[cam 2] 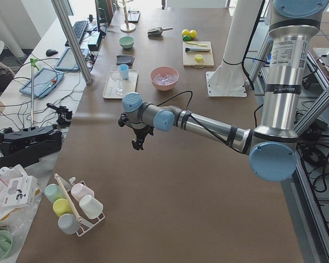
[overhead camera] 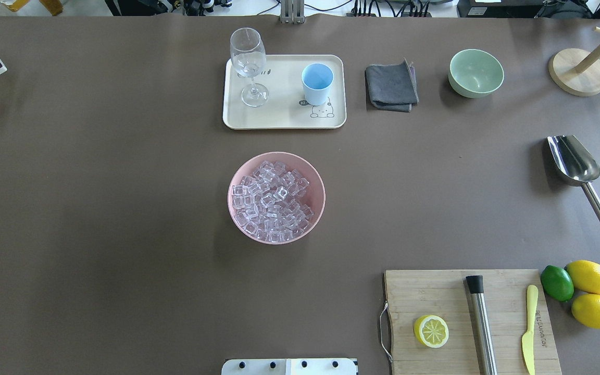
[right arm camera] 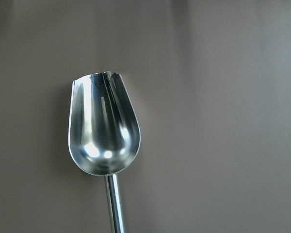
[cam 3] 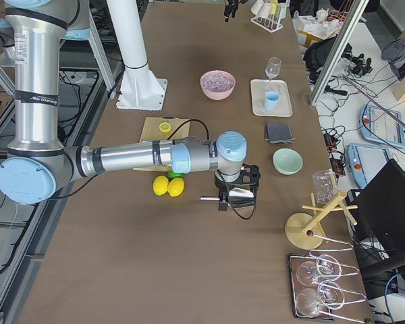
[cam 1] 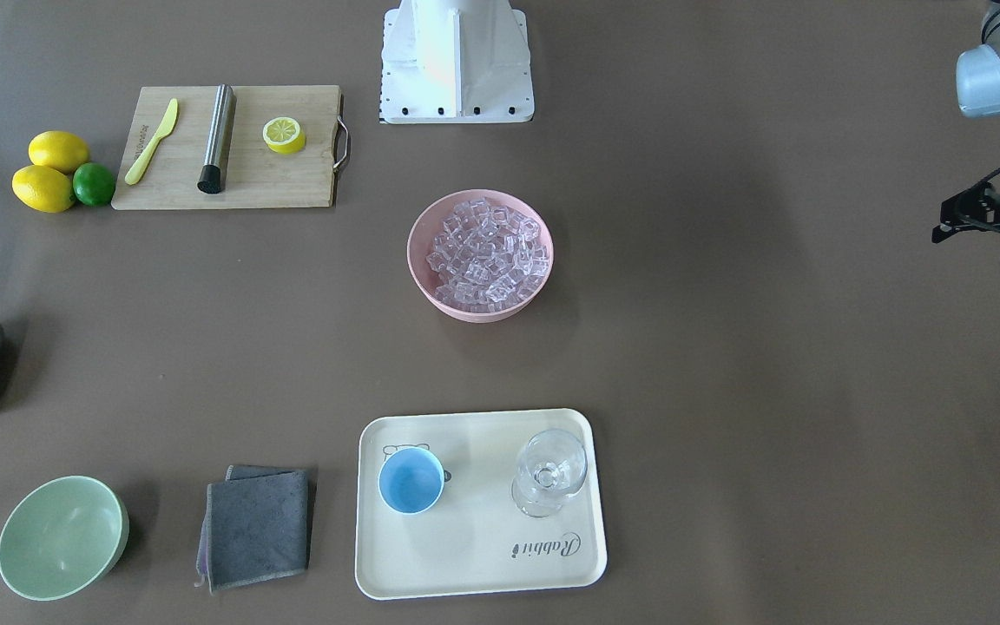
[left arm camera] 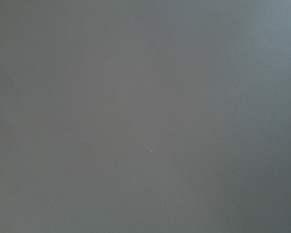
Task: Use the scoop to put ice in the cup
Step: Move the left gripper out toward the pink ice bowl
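— How many of each, left to right?
— Overhead: one tray (overhead camera: 284, 112) carrying one stemmed glass (overhead camera: 248, 65) and one upright cup (overhead camera: 317, 83). Then one pink bowl (overhead camera: 230, 203) heaped with ice (overhead camera: 271, 203), too many cubes to count. One scoop (overhead camera: 573, 161) lies far right on the table.
— Its lie?
— Long axis near-to-far, mouth away from me, handle toward me.
— End effectors?
— Only the right side view shows my right end effector (cam 3: 233, 199), above the scoop. My left end effector (cam 2: 137, 144) hangs over bare table. Clenched or released, I cannot tell.
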You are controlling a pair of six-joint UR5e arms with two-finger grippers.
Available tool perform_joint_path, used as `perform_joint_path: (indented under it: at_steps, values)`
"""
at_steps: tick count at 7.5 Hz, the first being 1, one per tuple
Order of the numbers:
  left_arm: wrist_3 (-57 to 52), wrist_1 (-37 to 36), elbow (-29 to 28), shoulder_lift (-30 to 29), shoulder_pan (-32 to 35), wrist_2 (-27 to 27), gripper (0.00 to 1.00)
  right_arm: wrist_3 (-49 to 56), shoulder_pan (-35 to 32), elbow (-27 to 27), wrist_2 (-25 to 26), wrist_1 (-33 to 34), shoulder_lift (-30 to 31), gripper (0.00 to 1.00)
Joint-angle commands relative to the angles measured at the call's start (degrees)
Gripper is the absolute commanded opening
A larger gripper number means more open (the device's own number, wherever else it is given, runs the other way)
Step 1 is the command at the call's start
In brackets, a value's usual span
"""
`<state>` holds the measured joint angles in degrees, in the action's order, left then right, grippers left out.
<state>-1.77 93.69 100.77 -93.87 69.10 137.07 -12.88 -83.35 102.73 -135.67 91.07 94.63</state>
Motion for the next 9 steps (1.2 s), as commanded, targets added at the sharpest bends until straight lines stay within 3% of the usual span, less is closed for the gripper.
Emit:
perform_joint_path:
  at_steps: [1,3,5,6,8,9]
  values:
    - [0.0,15.7,-0.5,0.5,-7.0,2.4,0.99,-14.3,7.9,0.0,4.6,-12.2,1.3,0.99]
    - [0.0,22.7,0.0,0.5,-11.1,3.4,0.99,-20.8,13.1,-1.8,6.5,-20.9,3.8,0.99]
    - [0.0,33.9,-1.2,0.7,-16.5,3.3,0.99,-30.8,17.3,-3.5,9.3,-33.9,6.6,0.99]
    - [0.0,39.1,-4.8,-0.5,-19.2,2.7,0.99,-32.5,19.2,-3.5,10.9,-35.7,7.4,0.99]
    - [-0.5,40.2,-6.4,-8.0,-21.8,-0.8,0.99,-33.0,21.9,-3.5,13.0,-37.1,8.0,0.99]
    - [-1.2,40.3,-6.4,-8.4,-22.3,-2.2,0.99,-33.0,22.7,-3.5,13.8,-37.1,8.3,0.99]
